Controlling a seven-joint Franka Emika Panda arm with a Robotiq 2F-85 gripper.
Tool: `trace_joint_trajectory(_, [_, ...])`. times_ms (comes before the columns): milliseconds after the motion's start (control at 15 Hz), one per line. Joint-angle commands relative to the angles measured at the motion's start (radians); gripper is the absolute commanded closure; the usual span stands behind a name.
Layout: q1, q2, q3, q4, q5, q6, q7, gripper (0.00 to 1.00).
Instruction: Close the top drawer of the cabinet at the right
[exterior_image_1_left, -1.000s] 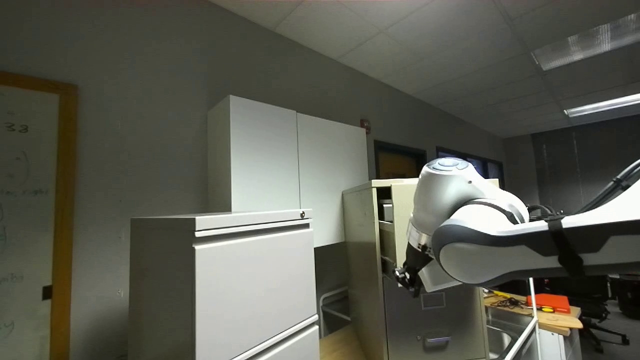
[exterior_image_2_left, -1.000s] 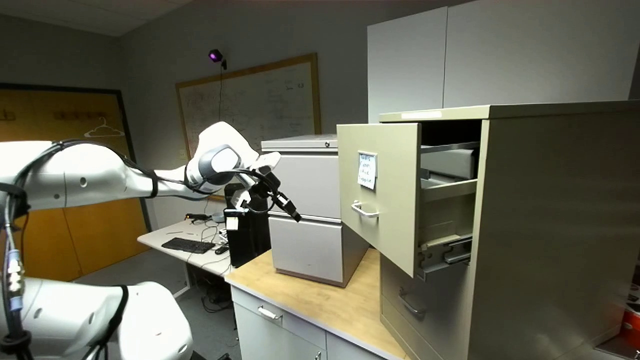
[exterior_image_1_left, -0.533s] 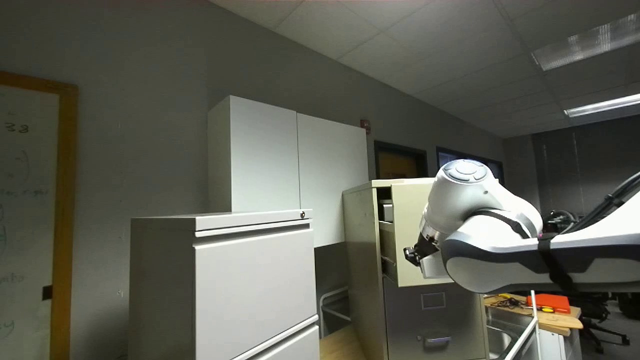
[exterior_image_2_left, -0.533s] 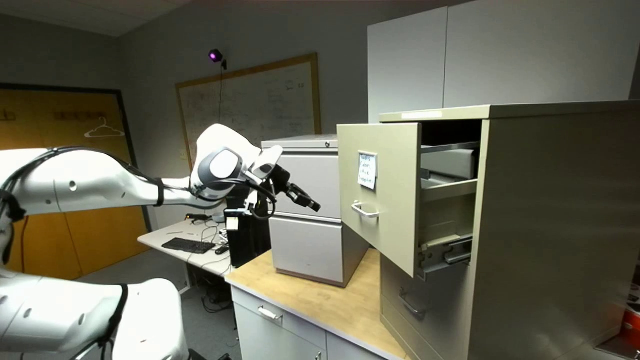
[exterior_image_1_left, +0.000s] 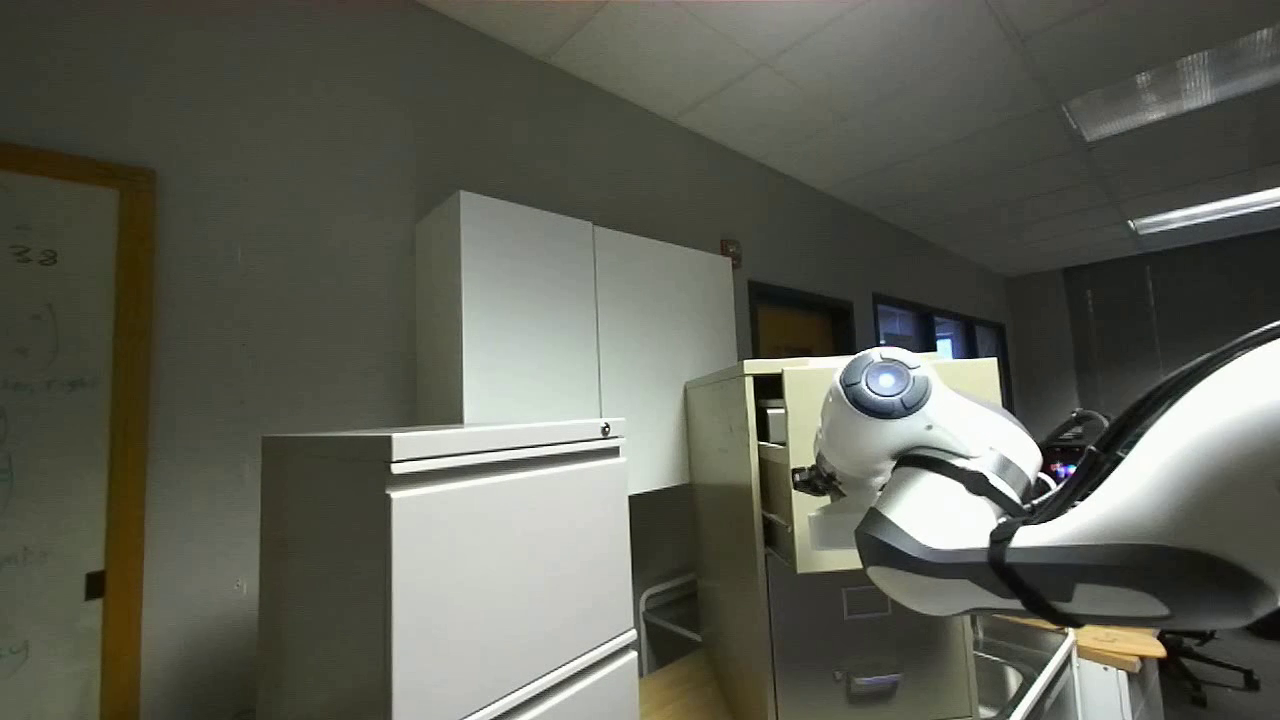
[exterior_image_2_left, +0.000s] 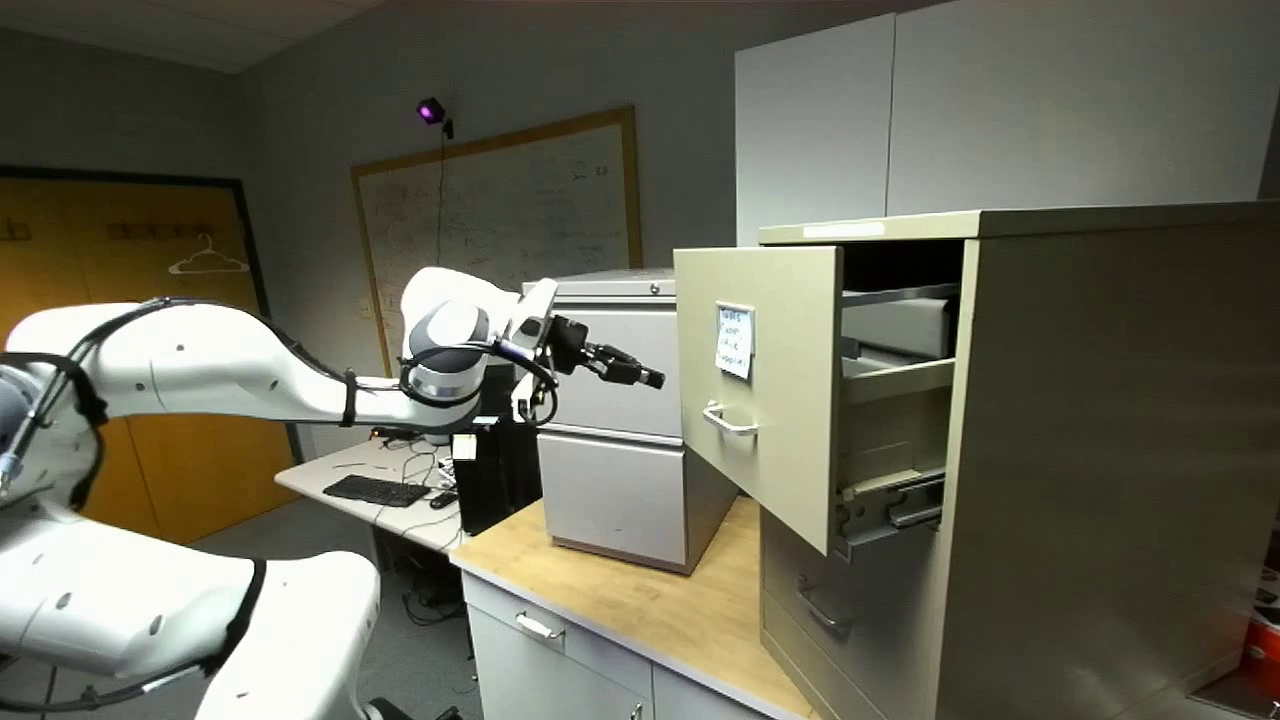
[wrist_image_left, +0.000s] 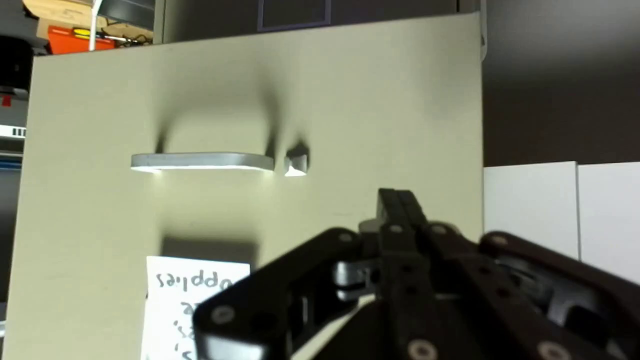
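The beige filing cabinet (exterior_image_2_left: 1090, 430) stands with its top drawer (exterior_image_2_left: 790, 310) pulled well out. The drawer's side and inside show in that exterior view. In the other-angle exterior view the arm covers part of the drawer front (exterior_image_1_left: 810, 400). The silvery handle (exterior_image_2_left: 728, 420) and a paper label (exterior_image_2_left: 735, 340) are on the front. My gripper (exterior_image_2_left: 652, 378) is in front of the drawer front with a small gap, pointing at it. In the wrist view my shut fingers (wrist_image_left: 398, 197) face the bare front (wrist_image_left: 350, 100), beside the handle (wrist_image_left: 200, 161), holding nothing.
A pale grey low cabinet (exterior_image_2_left: 610, 500) stands on a wooden counter (exterior_image_2_left: 640, 610) beside the beige cabinet. A white cupboard (exterior_image_2_left: 820, 130) is on the wall behind. A lower beige drawer (exterior_image_2_left: 850, 600) is shut. A desk (exterior_image_2_left: 390, 515) with a keyboard stands farther back.
My gripper has risen and moved closer to the drawer front. It has swung from pointing down to nearly level. The drawer has not moved.
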Motion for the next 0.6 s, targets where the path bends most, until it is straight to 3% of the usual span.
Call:
trace_joint_trajectory(0, [-0.111, 0.035, 0.088, 0.063, -0.010, 0.035, 0.033, 1.00])
trace_joint_trajectory(533, [-0.283, 0.147, 0.270, 0.212, 0.008, 0.026, 0.011, 1.00])
